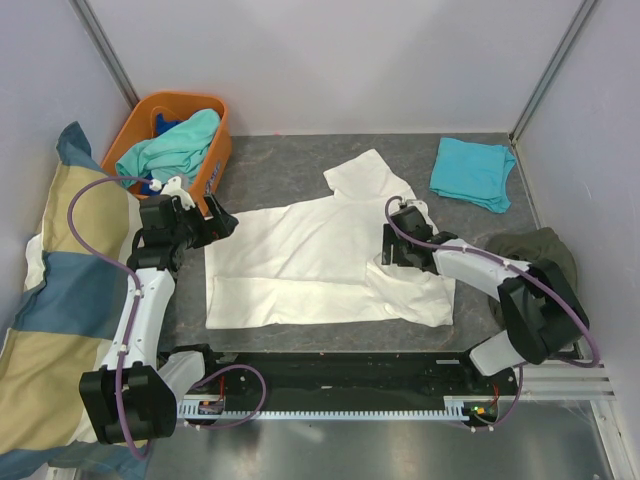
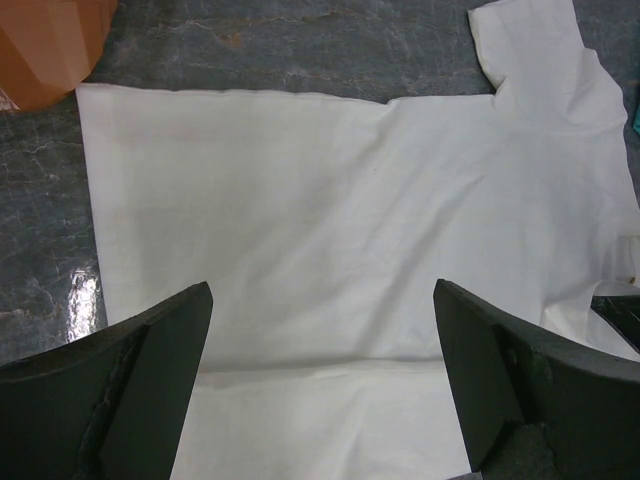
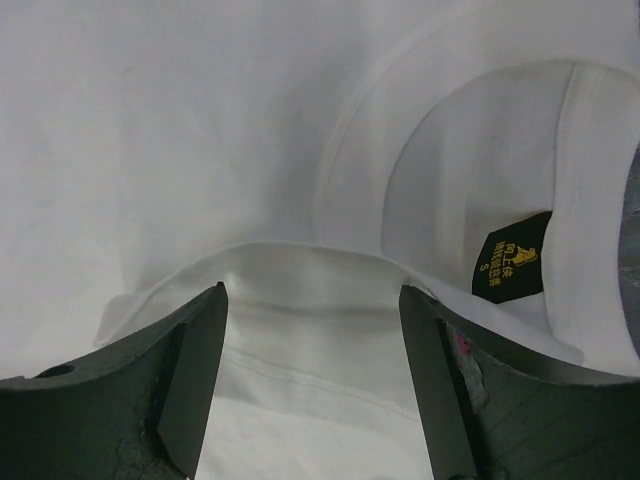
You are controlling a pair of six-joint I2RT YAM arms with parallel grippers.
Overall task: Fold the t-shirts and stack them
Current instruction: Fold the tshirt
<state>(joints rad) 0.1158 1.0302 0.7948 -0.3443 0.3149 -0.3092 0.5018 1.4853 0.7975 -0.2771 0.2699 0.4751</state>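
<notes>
My left fingers (image 2: 150,370) spread wide, hovering empty over cream-white t-shirt (image 1: 300,260) lying flat at middle of table (image 1: 300,160). My right fingers (image 3: 470,380) well apart, straddling raised fold of same shirt, gripping nothing. Folded turquoise t-shirt (image 1: 472,172) at far right corner.

Bare bench (image 1: 280,165) open along the far side, between orange basket (image 1: 220,150) at far left and folded turquoise tee (image 1: 473,172) at far right. White tee (image 1: 300,265) covers the middle. Left flank tight: striped cloth (image 1: 50,330) crowds the edge, left arm (image 1: 145,300) fills the gap. Right flank: dark green garment (image 1: 545,250) heaped beside right arm (image 1: 480,265). Narrow bare strip along near edge.
</notes>
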